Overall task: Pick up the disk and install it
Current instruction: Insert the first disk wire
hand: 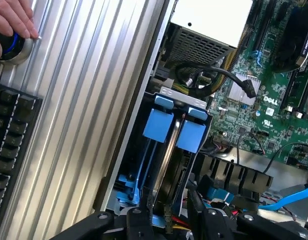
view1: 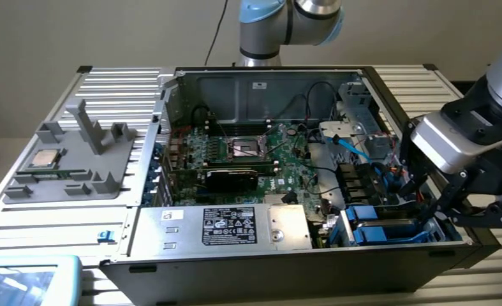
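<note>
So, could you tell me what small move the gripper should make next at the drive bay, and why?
Probably a short, slow push straight into the drive bay. The gripper is lined up behind the disk, which stands edge-on there between blue carrier tabs; whether it is fully seated I cannot tell.

Disk (hand: 170, 152) edge-on, faces hidden, person's fingers (hand: 11, 20) cut by picture edge

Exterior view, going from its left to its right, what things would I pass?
CPU chip → silver power supply box → blue disk carriers → claw
</note>
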Controlling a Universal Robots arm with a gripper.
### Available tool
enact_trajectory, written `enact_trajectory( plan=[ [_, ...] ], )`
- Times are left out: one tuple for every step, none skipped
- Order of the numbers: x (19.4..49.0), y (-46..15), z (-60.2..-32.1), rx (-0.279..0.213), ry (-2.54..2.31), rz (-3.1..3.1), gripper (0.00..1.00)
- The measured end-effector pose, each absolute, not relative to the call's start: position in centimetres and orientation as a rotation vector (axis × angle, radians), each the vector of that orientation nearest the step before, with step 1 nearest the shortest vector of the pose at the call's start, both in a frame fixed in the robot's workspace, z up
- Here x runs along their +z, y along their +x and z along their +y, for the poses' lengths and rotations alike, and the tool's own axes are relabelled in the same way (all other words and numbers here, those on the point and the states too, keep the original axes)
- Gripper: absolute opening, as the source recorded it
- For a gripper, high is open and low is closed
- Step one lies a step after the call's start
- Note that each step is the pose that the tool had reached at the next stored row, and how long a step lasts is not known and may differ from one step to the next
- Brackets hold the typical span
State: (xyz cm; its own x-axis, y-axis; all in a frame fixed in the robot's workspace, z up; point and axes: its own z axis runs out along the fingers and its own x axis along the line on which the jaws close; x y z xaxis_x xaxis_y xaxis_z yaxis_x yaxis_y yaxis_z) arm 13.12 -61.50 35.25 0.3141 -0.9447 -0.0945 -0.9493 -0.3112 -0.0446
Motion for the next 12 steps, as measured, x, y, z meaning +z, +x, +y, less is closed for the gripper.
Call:
enact_trajectory(
  plan=[
    [35.21, 13.11, -61.51, 0.078, -2.482, 1.771, 0.41],
    [35.17, 13.1, -61.53, 0.079, -2.492, 1.757, 0.41],
    [35.12, 13.1, -61.55, 0.079, -2.501, 1.745, 0.41],
    [35.04, 13.1, -61.58, 0.081, -2.508, 1.736, 0.41],
    [34.95, 13.1, -61.59, 0.082, -2.514, 1.726, 0.41],
    [34.86, 13.09, -61.6, 0.084, -2.52, 1.716, 0.41],
    [34.77, 13.1, -61.61, 0.086, -2.527, 1.706, 0.41],
    [34.68, 13.09, -61.62, 0.088, -2.532, 1.696, 0.41],
    [34.6, 13.09, -61.63, 0.091, -2.537, 1.688, 0.41],
    [34.53, 13.1, -61.64, 0.095, -2.54, 1.68, 0.41],
    [34.48, 13.11, -61.64, 0.099, -2.543, 1.673, 0.41],
    [34.45, 13.12, -61.64, 0.102, -2.545, 1.667, 0.41]
  ],
)
